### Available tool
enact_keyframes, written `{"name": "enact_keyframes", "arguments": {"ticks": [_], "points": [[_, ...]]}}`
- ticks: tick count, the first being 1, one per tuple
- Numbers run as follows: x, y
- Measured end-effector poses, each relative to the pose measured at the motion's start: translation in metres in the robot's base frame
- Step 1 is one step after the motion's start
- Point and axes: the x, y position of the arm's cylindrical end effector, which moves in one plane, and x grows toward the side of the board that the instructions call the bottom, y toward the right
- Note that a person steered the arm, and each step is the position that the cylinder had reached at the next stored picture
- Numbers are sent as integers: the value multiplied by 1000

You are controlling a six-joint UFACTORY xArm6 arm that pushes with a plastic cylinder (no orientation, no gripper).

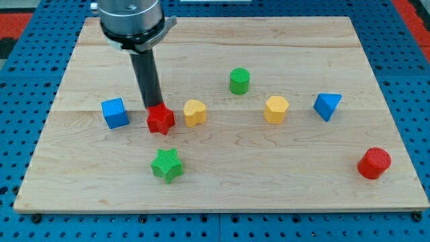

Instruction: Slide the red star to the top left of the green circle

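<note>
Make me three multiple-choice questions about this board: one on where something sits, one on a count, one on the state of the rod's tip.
1. The red star-shaped block lies where relative to the green cylinder block?
A. lower left
B. upper right
C. directly above

2. How many yellow blocks are there?
A. one
B. two
C. four

3. My tip is
A. at the red star's top edge
B. beside the red cylinder block
C. off the wooden board

Answers: 1 A, the star sits lower and further left. 2 B, a yellow heart block and a yellow hexagonal block. 3 A, the rod ends just behind the star.
</note>
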Motion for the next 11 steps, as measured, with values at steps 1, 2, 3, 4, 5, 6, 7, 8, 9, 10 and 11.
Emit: {"name": "enact_keyframes", "arguments": {"ticks": [1,2,3,4,5,6,7,8,9,10,11], "points": [[23,-5],[62,-7],[97,-7],[116,3],[112,25],[85,25],[50,25],[12,25],[-39,25],[-95,28],[-133,28]]}}
